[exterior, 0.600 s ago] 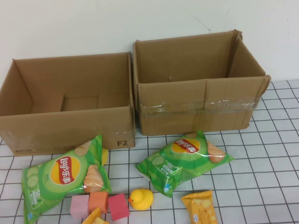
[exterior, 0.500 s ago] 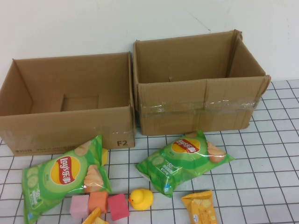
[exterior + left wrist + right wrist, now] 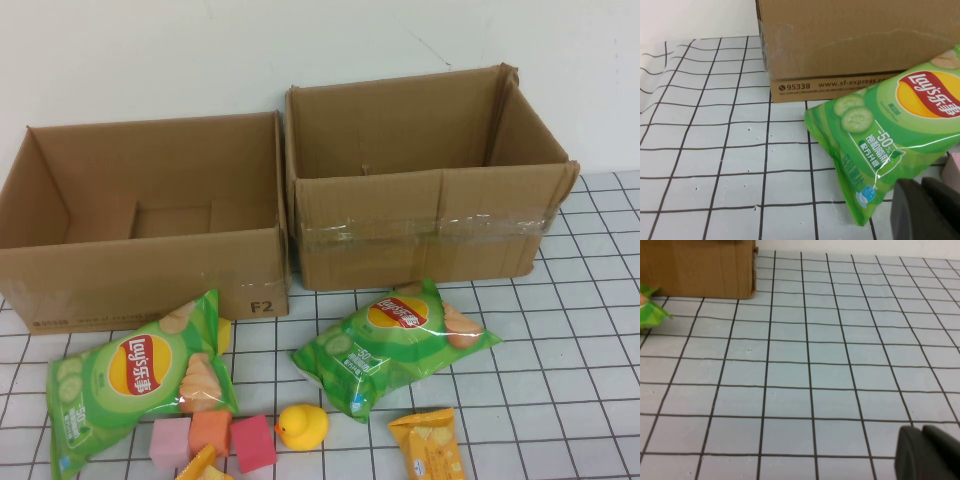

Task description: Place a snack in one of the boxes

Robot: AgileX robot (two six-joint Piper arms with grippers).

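Two green Lay's chip bags lie on the gridded table in front of two open cardboard boxes: one bag at the left, one in the middle. A yellow snack packet lies at the front. The left box and right box look empty. Neither gripper shows in the high view. In the left wrist view my left gripper is shut and empty, just beside the left chip bag's corner. In the right wrist view my right gripper is shut and empty over bare table.
A yellow duck, pink, orange and red cubes and another yellow packet lie at the front. The right wrist view shows the right box's corner and a chip bag's edge.
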